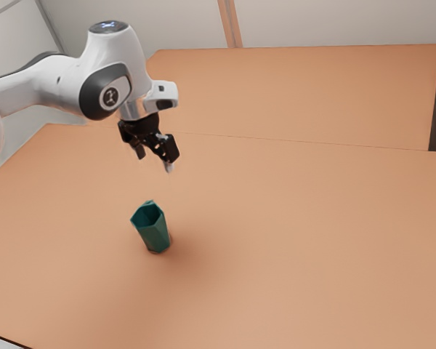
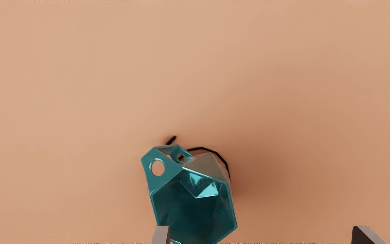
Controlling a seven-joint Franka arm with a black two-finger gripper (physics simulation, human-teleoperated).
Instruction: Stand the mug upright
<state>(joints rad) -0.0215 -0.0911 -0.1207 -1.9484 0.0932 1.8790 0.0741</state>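
Mug [image 1: 157,234], teal and faceted, is on the orange-brown surface [image 1: 298,247], below the gripper [image 1: 154,161], its open mouth facing up; in the exterior view its body leans a little toward that view's left at the top, and I cannot tell whether its base sits wholly flat. The gripper hangs in the air above the mug, pointing down, its two fingers wide apart with nothing clamped between them, and clear space shows between the fingertips and the rim. In the wrist view one fingertip [image 2: 161,234] overlaps the edge of the mug's mouth in the line of sight, while the other lies well apart from the mug, over bare surface. The angular handle [image 2: 172,169] stands out from the mug's side, pierced by round holes, and points away from the line between the fingers. Light catches the facets inside the mouth, and the deeper part is dark. A thin dark line [image 2: 216,155] curves on the surface beside the mug's base, and a soft shadow spreads next to it. The white arm [image 1: 40,86] comes in from the exterior view's left, and behind the surface rises a pale wall [image 1: 334,22] with an orange-brown upright strip [image 1: 230,22].
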